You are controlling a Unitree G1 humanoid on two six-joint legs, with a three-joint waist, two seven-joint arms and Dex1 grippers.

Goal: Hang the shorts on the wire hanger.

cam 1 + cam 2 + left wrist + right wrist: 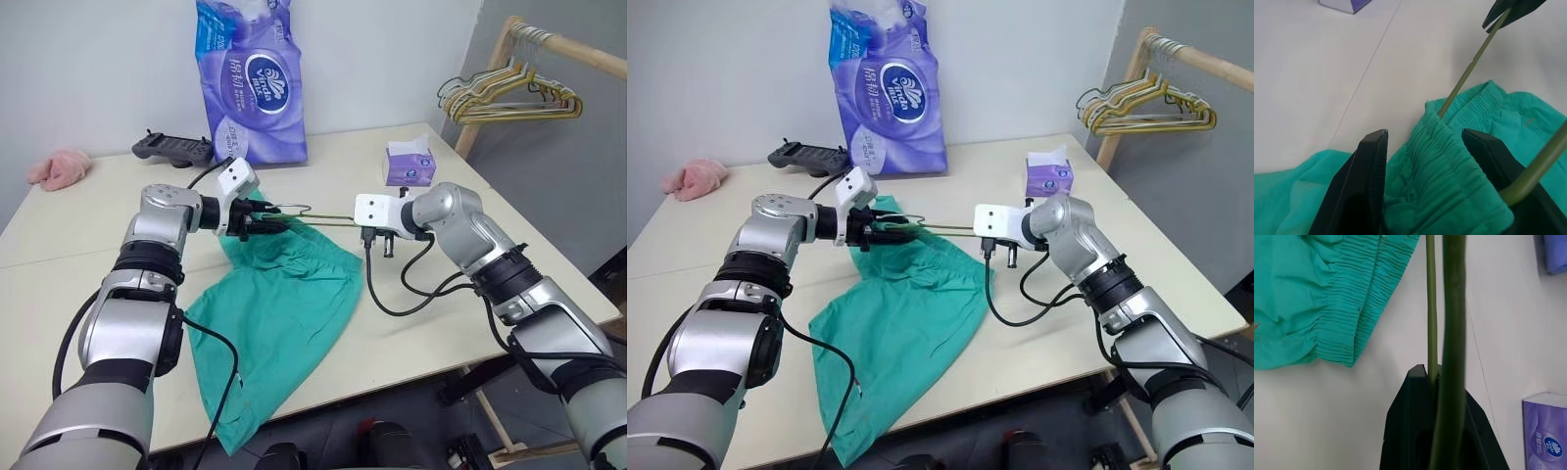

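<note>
The teal-green soft cloth shorts (pixel 279 313) have their gathered waistband between the left gripper's open fingers, lifted off the table. The thin olive-gold wire hanger (pixel 328 218) spans from there to the right gripper (pixel 1437 382), clamped on its wire. Threading appears underway; next, probably slide the hanger further inside the waistband.

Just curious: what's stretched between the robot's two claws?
The wire hanger spans from left gripper to right gripper, above the shorts, seen from the head.

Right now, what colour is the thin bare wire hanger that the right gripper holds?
Olive-green to gold. The wire hanger shows best in the right wrist view, clamped in the right gripper.
</note>
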